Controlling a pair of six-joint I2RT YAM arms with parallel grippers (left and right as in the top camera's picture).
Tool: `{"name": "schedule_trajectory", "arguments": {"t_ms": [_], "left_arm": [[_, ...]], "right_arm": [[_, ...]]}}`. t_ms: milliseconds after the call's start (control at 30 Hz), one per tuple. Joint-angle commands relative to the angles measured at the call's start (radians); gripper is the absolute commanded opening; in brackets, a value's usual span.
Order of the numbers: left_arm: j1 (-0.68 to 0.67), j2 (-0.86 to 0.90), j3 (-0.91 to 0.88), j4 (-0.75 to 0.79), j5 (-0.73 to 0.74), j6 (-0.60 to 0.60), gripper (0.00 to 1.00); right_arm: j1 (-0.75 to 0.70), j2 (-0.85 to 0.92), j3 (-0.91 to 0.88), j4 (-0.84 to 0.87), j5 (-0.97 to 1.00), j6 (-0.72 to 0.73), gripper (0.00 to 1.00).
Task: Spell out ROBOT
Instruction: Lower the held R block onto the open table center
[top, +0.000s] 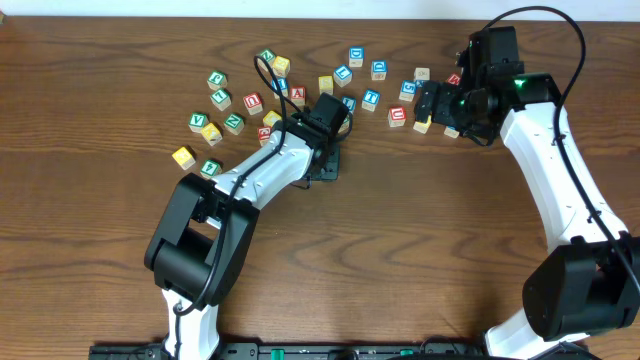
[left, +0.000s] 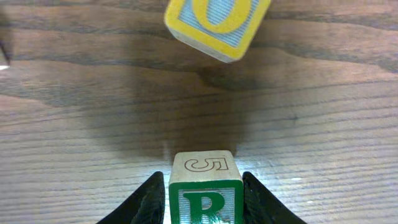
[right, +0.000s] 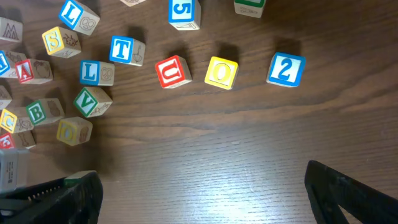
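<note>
R cube (left: 206, 198) upright in left pincer (left: 206, 186), R face toward camera.

R cube (left: 205, 193) cropped by bottom edge in my left wrist view; yellow cube (left: 214, 25) cropped at top.

L hand (left: 205, 200) narrow, R hand (right: 202, 196) wide

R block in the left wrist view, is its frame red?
No, the R block has a green frame and a green letter.
</note>
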Motion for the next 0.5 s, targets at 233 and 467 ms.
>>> {"name": "schedule_trajectory", "arguments": {"t_ms": [233,467], "left_arm": [[0.003,0.006,-0.01,0.009,-0.066,-0.003,0.38],[0.003,0.006,-0.009,0.008,-0.066,-0.003,0.38]], "right_arm": [[0.003,0.007,-0.007,0.001,0.011,-0.013,0.99],[0.003,0.007,-0.007,0.001,0.011,-0.013,0.99]]}}
